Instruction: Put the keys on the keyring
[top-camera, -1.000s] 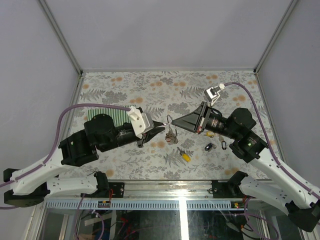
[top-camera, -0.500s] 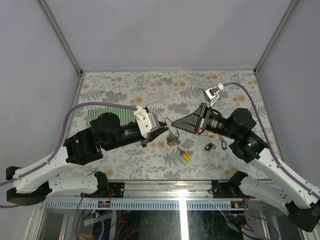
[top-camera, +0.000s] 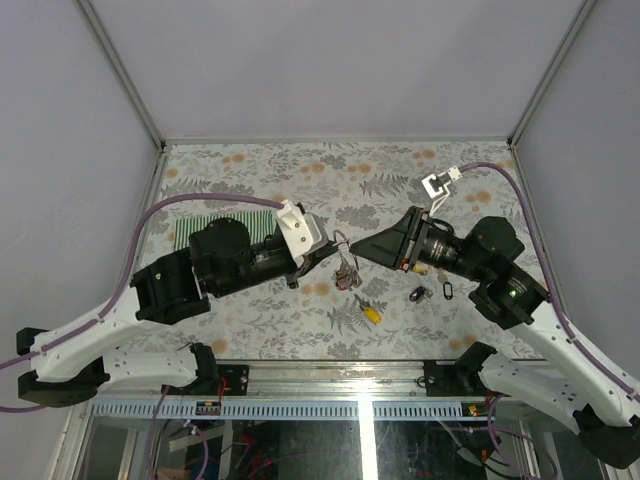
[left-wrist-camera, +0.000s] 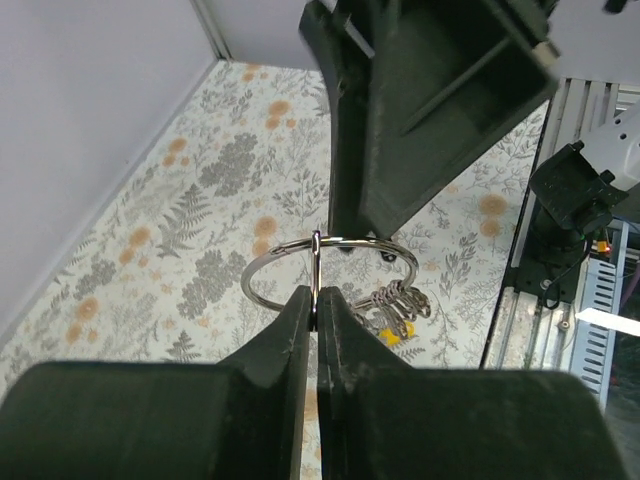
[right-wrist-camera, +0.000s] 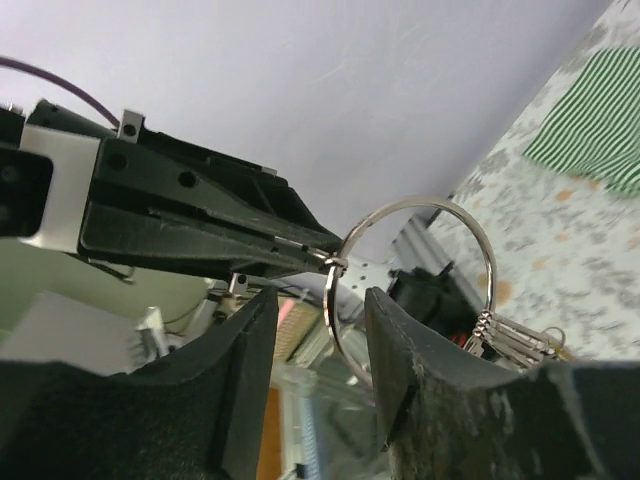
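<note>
The left gripper (left-wrist-camera: 316, 300) has its fingers pressed together on the wire of the keyring (right-wrist-camera: 491, 268), holding the loop up off the worktop (top-camera: 300, 170) with its rim towards the other arm. Facing it tip to tip, the right gripper (right-wrist-camera: 322, 297) has its fingers spread. The near edge of the ring passes between them, though the angle is too poor to say whether either finger touches the wire.

A bunch of keys (left-wrist-camera: 395, 300) is already threaded on the ring and hangs from its lower side, close to the right gripper, above the flowered worktop. Just nearer the arm bases, a key with a yellow head (top-camera: 368, 311) lies loose on the worktop. To its right is a key with a black head (top-camera: 418, 294), and just beside that a small black oval loop (top-camera: 447, 290). A green striped cloth (top-camera: 230, 228) lies on the left of the worktop, partly under the left arm.
</note>
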